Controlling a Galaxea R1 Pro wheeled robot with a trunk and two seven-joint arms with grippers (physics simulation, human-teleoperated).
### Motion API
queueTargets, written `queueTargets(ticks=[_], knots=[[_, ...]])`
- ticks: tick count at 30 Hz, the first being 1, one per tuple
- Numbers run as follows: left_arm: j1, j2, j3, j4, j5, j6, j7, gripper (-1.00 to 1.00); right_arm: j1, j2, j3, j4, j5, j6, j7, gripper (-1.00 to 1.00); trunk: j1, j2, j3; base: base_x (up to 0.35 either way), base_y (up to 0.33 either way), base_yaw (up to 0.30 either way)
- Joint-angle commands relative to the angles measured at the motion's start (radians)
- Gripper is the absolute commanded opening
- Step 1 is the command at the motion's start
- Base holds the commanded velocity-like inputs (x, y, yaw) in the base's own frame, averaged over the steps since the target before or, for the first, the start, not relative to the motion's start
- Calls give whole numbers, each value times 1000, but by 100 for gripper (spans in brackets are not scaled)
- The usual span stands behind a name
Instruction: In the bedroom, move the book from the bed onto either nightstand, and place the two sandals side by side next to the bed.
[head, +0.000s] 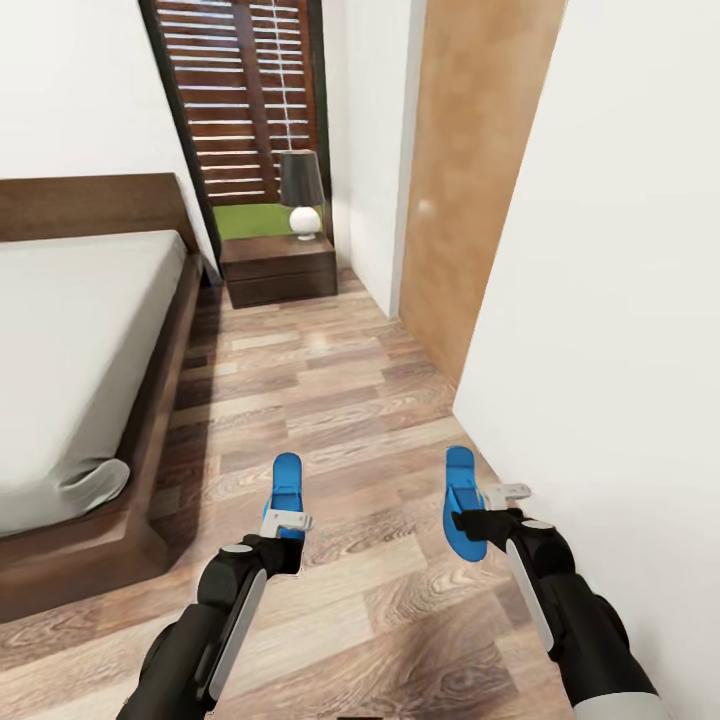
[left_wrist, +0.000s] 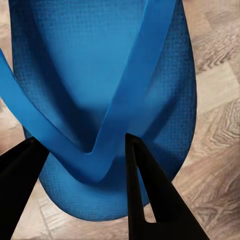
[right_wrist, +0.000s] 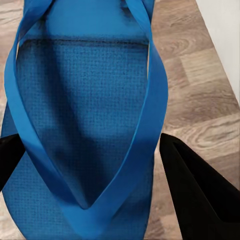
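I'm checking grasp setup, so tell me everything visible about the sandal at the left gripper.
The left sandal is bright blue, flat, with a long textured sole and a V-shaped strap. In the head view it points away from the robot, between the bed and the other sandal. The left gripper straddles the strap's point with its black fingers apart; whether the sandal is lifted is unclear.

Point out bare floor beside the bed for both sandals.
Bare planks run between the bed frame and the left sandal, up to the nightstand. It is tighter by the right sandal, near the wall.
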Motion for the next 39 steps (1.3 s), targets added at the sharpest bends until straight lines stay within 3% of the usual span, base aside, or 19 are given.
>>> queueTargets(ticks=[1, 39], knots=[[-1, 0, -1, -1, 2, 4, 6, -100, 0, -1, 1, -2, 3, 5, 2, -100, 0, 0, -1, 335, 0, 257], [-1, 0, -4, 6, 2, 4, 6, -100, 0, -1, 0, -6, 3, 5, 3, -100, 0, 0, -1, 335, 0, 14]])
